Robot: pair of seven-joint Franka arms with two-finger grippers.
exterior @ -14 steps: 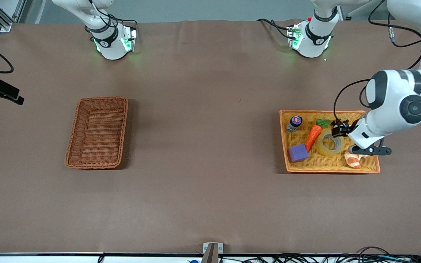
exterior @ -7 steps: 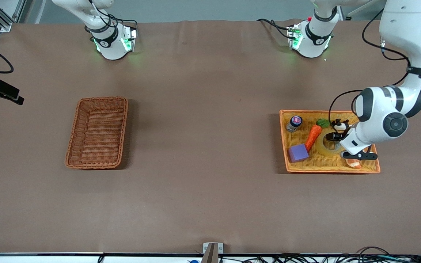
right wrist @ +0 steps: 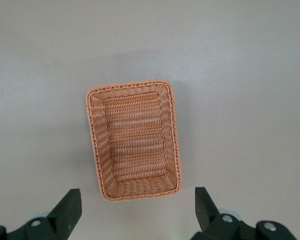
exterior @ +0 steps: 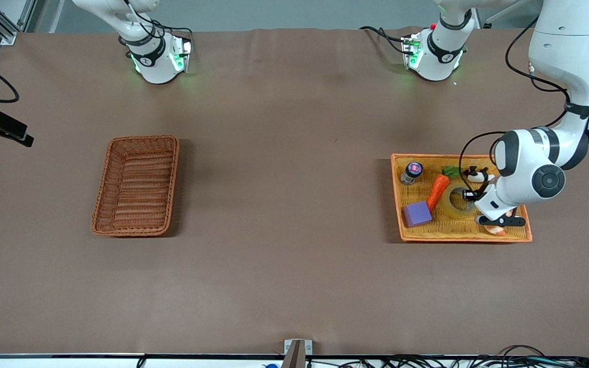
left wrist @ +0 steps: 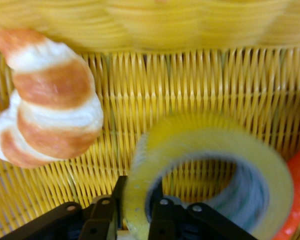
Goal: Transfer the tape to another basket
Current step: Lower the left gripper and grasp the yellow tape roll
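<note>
Left gripper fingers pinch the tape wall, down in the yellow tray beside the croissant. Right gripper waits, fingers spread, above the empty basket.

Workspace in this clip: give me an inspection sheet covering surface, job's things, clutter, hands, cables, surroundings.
Surface: table under a brown cloth.
Job's things: tape in the yellow tray, one side of the ring pinched; basket toward the right arm's end, nothing in it.
Clutter: carrot, purple block, small bottle, croissant and a small black-and-white toy, all in the tray.
Hands: left hand shut on the tape's wall; right hand open above the basket, waiting.
Cables: black cable looping off the left arm; more along the table's near edge.
Surroundings: both arm bases lit green.
</note>
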